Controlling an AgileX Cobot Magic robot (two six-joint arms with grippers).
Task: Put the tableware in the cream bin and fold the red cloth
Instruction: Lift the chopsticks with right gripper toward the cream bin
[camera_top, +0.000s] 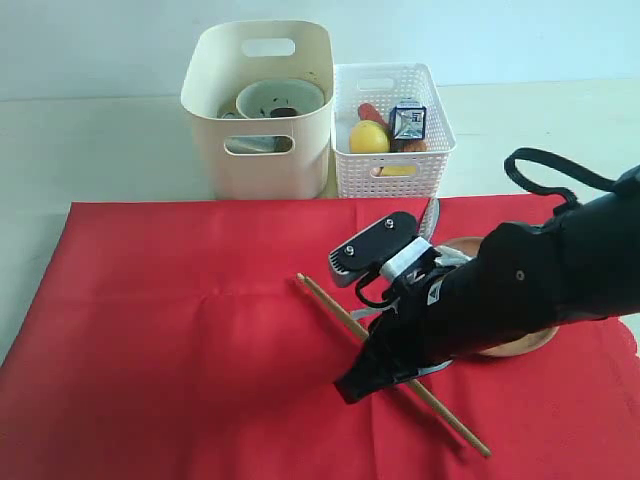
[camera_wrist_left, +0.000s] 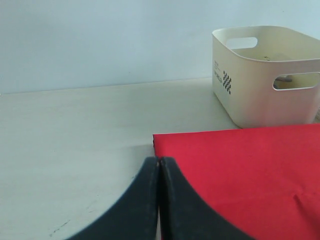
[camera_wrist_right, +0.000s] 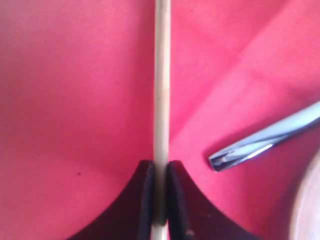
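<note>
Wooden chopstick lies on the red cloth (camera_top: 180, 320) w/ the right tool (camera_top: 365, 375) clamped on it approx mid-length. One end runs out ahead of the tool and the other pokes out behind it, under the arm. In the right wrist view only one pale shaft (camera_wrist_right: 161, 75) shows btwn the jaws. The tips sit low, right at the cloth (camera_wrist_right: 75, 75).

Silver table knife (camera_wrist_right: 265, 142) lies just beside the right tool, off to one side. It rests on the cloth, apart from the stick. Round reddish-brown plate (camera_top: 525, 343) is just past the knife, mostly hidden under the arm.

Cream bin (camera_top: 260, 160) stands well beyond the right tool, at the cloth's far edge, w/ the pale speckled bowl (camera_top: 280, 97) inside. White basket (camera_top: 395, 165) stands right next to the bin, holding a lemon (camera_top: 368, 137) and a milk carton (camera_top: 407, 120).

Left tool (camera_wrist_left: 159, 165) has its jaws together w/ nothing btwn them. It hangs over bare table (camera_wrist_left: 75, 140), just off the cloth's corner (camera_wrist_left: 165, 142), w/ the bin (camera_wrist_left: 250, 100) well ahead of it.
</note>
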